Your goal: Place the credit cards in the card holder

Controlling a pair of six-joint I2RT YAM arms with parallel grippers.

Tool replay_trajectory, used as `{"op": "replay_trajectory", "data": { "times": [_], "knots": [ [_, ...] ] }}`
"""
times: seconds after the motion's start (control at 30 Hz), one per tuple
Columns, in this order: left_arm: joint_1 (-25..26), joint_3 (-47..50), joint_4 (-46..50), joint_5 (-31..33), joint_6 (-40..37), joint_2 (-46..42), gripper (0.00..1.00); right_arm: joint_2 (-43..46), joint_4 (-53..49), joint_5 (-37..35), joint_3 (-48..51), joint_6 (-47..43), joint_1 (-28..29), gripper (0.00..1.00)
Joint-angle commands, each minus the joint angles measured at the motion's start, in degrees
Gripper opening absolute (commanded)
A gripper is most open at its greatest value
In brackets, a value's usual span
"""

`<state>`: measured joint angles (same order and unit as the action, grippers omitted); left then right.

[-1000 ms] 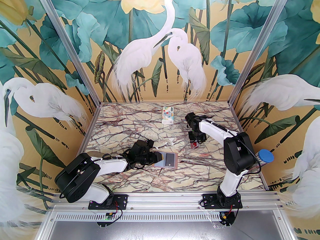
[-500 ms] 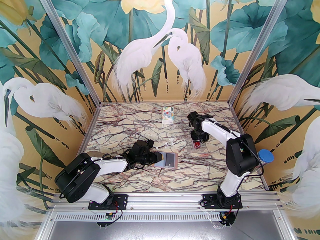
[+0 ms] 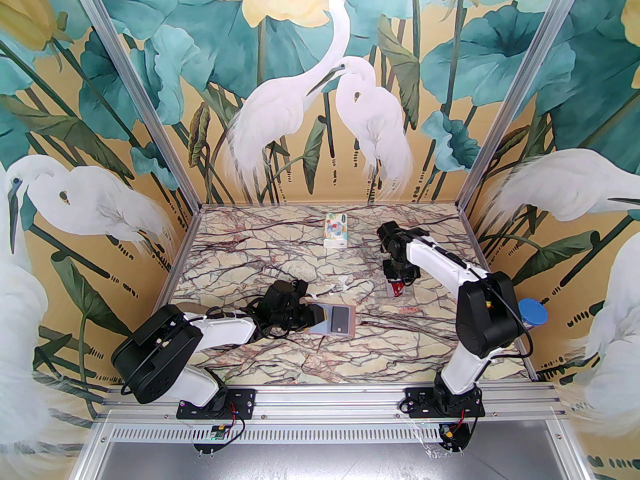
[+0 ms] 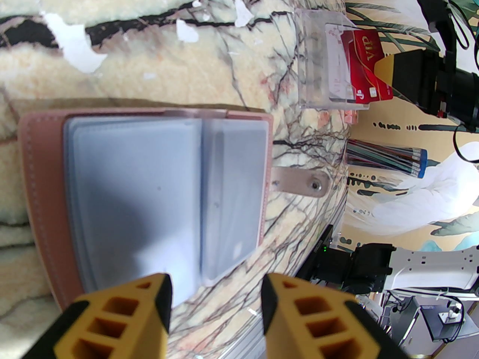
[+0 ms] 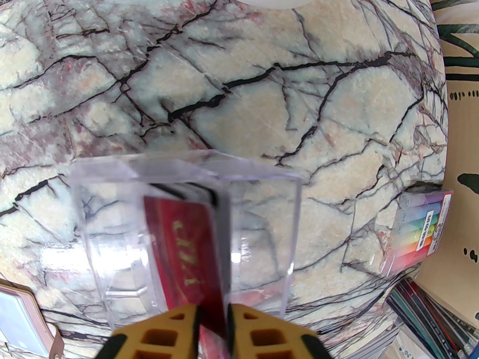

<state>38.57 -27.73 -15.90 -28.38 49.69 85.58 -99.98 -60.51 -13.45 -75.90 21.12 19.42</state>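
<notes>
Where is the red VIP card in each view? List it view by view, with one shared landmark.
Top external: red VIP card right of centre, below the right arm's wrist.
Left wrist: card upper right, in the clear box.
Right wrist: card bottom centre, pinched by the right gripper.
Shared landmark: the open card holder.

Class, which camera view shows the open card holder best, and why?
The left wrist view: the card holder lies open, blue sleeves and snap strap plain. From the top the card holder is small; the right wrist catches one corner.
</notes>
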Motion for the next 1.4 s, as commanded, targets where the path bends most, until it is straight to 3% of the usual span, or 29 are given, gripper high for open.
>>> {"op": "replay_trajectory", "data": {
  "times": [0.0,0.57,0.7,0.93,1.13,1.23,1.37],
  "knots": [
    [-0.4,0.8,-0.6,0.2,-1.1,0.6,0.45,1.3,-1.2,-0.1,-0.9,0.2,-0.4,0.13],
    [-0.4,1.0,-0.6,0.6,-0.9,-0.9,0.45,11.1,-0.1,4.9,2.5,3.1,-0.3,0.00],
    [-0.4,1.0,0.0,0.6,-0.6,-2.7,0.45,17.8,5.1,11.1,6.5,3.0,-0.4,0.00],
    [-0.4,0.9,-3.3,-3.1,0.1,-10.0,0.45,35.3,25.5,31.8,18.5,5.4,-0.3,0.00],
    [-0.4,-3.2,-4.8,-6.2,-2.2,-18.4,0.46,46.2,51.1,46.6,29.7,19.3,0.1,0.00],
    [-0.4,-6.0,-5.7,-7.0,-2.9,-21.5,0.47,48.8,61.2,49.3,33.5,25.0,1.9,0.00],
    [-0.4,-10.5,-7.6,-8.7,-2.5,-23.4,0.49,50.7,67.3,51.0,35.4,27.9,4.2,0.00]
  ]
}}
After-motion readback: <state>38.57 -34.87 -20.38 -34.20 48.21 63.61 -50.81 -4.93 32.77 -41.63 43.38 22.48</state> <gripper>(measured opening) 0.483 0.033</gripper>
